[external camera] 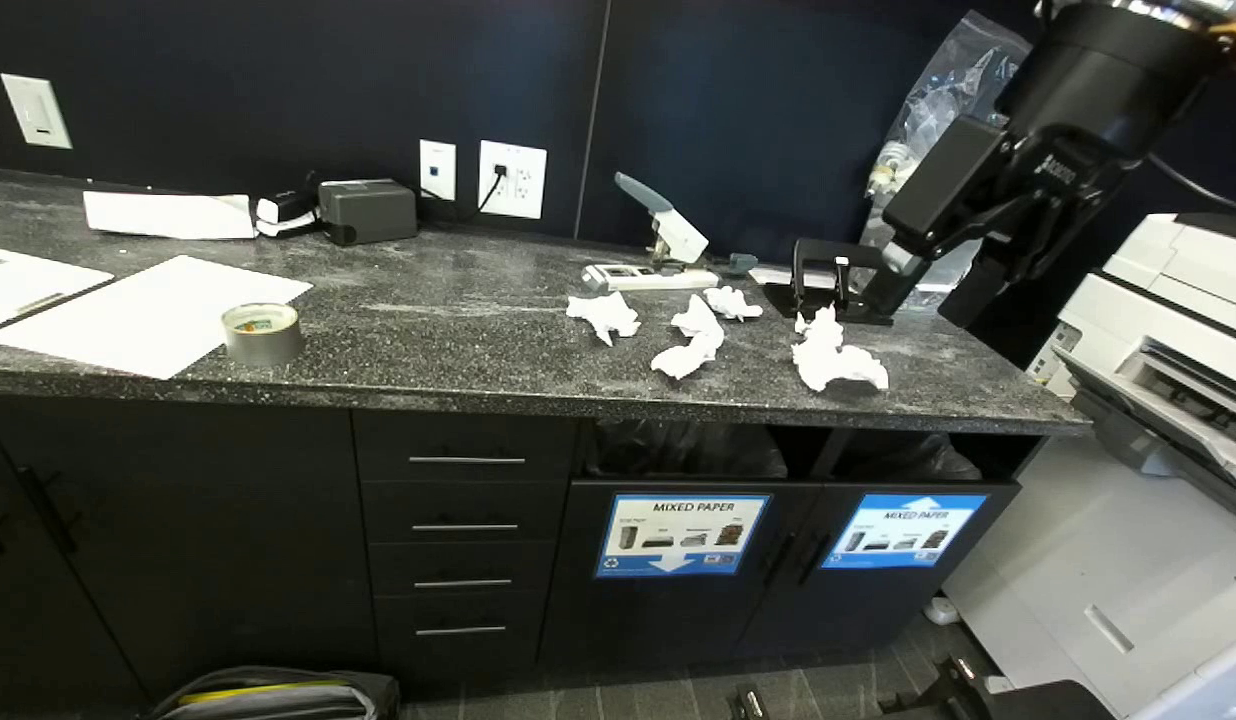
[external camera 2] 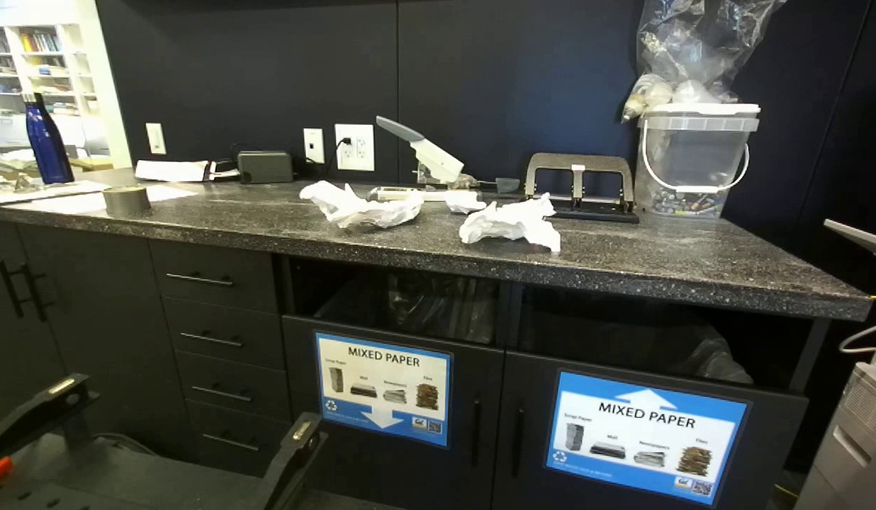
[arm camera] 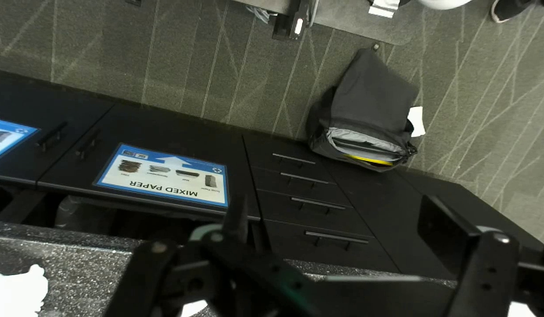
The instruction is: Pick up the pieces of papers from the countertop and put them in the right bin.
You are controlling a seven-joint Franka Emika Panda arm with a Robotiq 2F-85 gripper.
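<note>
Counter (external camera: 448, 350): long, dark, speckled. White printer (external camera: 1168, 250) beside its right end. Right bin (external camera: 913, 457) under counter, bag-lined. Pincer (external camera: 923, 295) released, jaws spread wide in wrist view; overlaps counter's right end as seen from outside, height over it hard to tell. Stapler (external camera 2: 438, 161), upper arm tilted up. Hole punch (external camera 2: 580, 163) near, to its right. Several crumpled white paper pieces (external camera: 828, 364) on counter, in front of stapler and punch.

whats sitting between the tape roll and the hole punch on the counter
Crumpled pieces of paper, with the stapler behind them; both exterior views show them between the tape roll and the hole punch.
</note>
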